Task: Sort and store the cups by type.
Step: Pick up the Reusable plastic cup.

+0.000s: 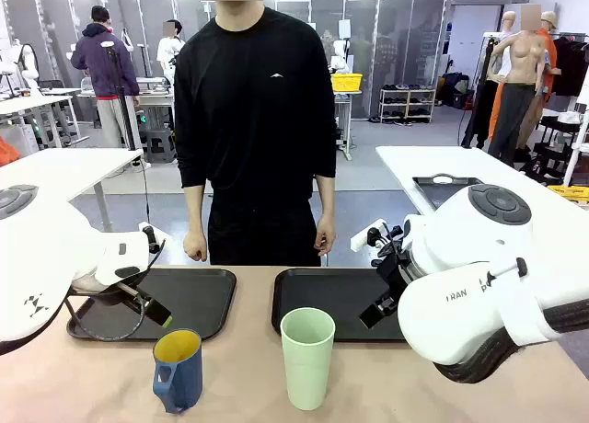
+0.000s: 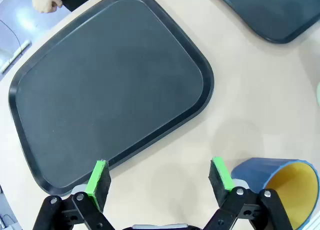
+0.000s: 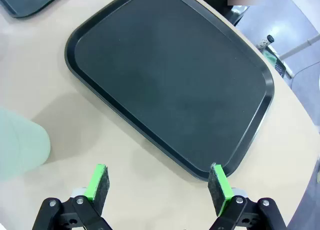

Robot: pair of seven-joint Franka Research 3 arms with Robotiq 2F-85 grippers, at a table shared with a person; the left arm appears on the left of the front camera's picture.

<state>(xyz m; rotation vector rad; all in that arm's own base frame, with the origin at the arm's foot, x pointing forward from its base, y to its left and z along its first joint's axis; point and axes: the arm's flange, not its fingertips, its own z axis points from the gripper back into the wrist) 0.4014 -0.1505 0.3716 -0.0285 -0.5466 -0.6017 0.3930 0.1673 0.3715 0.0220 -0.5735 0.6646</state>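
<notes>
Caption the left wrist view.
Open left gripper hovers between a black rectangular plastic tray and a dark blue yellow-lined mug.

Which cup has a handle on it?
The short dark blue mug with the yellow inside. It has a blue handle on its side. The tall pale green tumbler standing beside it shows no handle.

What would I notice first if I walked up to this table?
Two cups stand at the near edge of the table: a tall pale green tumbler and, left of it, a dark blue mug, yellow inside. Behind them lie two black trays, a left tray and a right tray. The left gripper and right gripper hang open.
</notes>
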